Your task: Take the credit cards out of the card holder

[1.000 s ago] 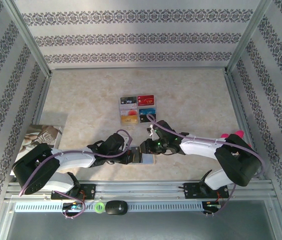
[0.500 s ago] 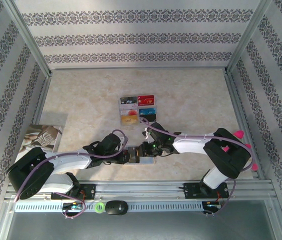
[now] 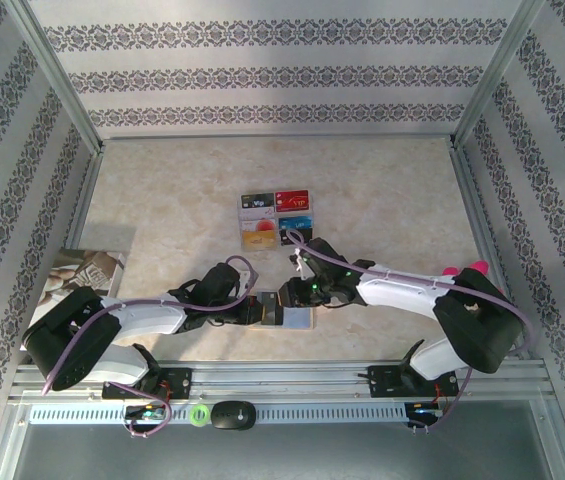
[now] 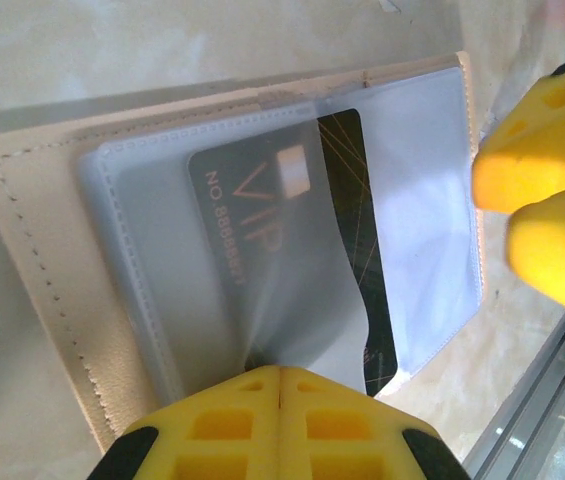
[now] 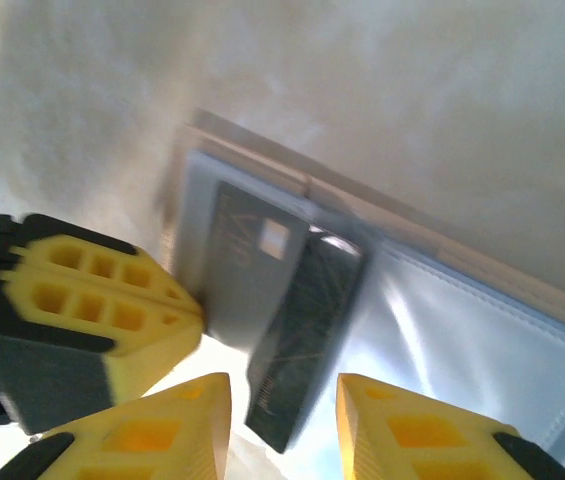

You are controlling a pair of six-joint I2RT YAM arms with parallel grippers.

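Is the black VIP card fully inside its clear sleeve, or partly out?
Partly out. In the right wrist view, one end of the black VIP card lies bare beyond the clear sleeve, between the right fingers.

left claw and right claw crowding card holder, card grid just beyond, open tabletop behind

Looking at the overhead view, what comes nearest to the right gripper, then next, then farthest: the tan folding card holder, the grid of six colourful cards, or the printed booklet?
1. tan folding card holder, directly beneath the right gripper.
2. grid of six colourful cards, farther back, mid-table.
3. printed booklet, far left edge.
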